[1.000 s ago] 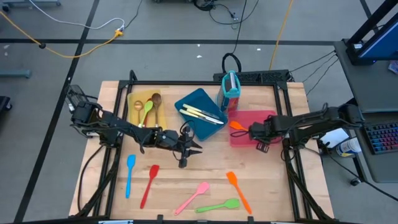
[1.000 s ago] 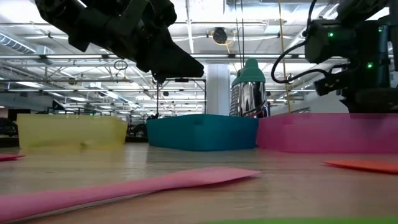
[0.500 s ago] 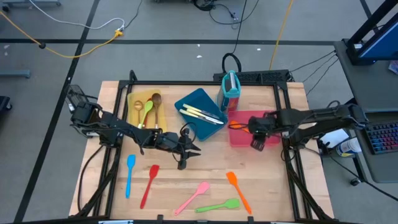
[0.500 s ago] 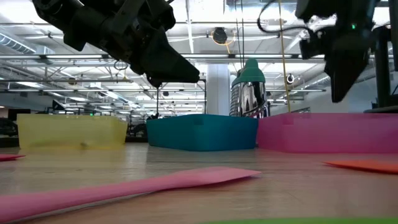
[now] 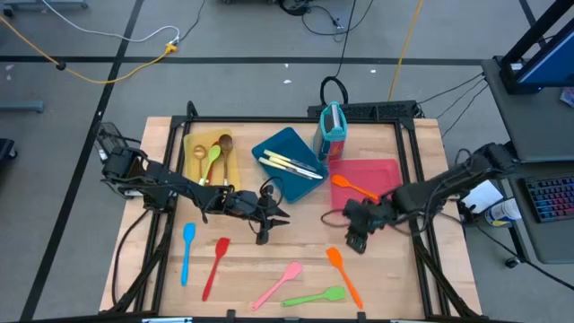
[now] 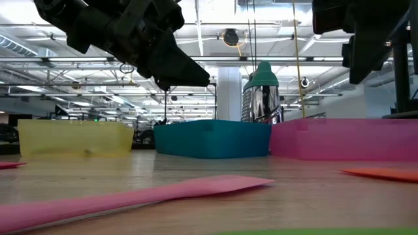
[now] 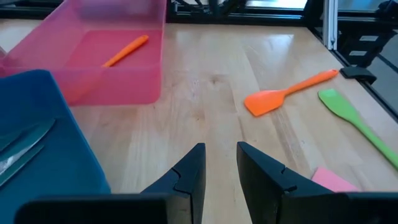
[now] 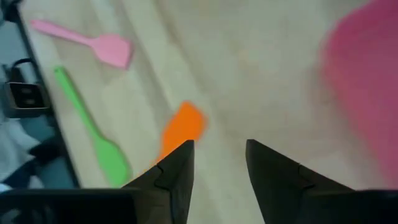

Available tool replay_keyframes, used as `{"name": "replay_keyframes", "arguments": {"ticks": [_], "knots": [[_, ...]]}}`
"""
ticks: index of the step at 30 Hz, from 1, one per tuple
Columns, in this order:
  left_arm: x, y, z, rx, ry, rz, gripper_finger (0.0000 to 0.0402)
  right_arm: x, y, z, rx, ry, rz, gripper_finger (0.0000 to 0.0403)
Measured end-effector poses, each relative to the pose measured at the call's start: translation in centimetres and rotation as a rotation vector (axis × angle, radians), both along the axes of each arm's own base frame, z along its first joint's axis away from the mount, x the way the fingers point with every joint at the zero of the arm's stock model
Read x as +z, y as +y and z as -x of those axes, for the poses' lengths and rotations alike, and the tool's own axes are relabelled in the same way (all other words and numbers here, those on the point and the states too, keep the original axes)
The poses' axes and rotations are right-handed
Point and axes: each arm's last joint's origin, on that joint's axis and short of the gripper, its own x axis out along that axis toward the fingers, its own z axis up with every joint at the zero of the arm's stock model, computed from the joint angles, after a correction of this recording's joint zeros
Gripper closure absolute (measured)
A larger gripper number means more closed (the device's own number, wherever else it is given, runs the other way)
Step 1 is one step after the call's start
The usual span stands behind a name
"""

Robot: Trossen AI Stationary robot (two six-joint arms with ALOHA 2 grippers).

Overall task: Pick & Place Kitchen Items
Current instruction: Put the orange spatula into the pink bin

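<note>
Right jaws: released and empty, swung off the red tray to the bench | orange spoon now lies in that tray | next: orange spatula just beyond | left jaws: parted, empty, mid-bench.

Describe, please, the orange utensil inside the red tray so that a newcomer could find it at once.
Find the red tray, right of the blue tray. One slim orange spoon lies slanted across its middle, from the left side towards the near right. Unlike the orange spatula on the bare table, it sits inside a tray, alone.

Green spatula cut off
</note>
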Motion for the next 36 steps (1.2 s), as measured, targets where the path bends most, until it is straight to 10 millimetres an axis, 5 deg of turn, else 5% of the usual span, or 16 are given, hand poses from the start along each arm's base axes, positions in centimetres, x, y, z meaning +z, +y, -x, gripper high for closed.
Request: {"name": "replay_keyframes", "arguments": {"ticks": [15,36], "knots": [[0.0,2.0,-0.3,0.034,-0.010,-0.064,0.0309,-3.2,5.3,-4.5,-0.123,0.147,-0.167,0.0274],[-0.1,2.5,-0.3,0.041,-0.001,-0.091,0.0309,-9.3,6.5,-7.1,-0.285,0.361,-0.089,0.0274]]}}
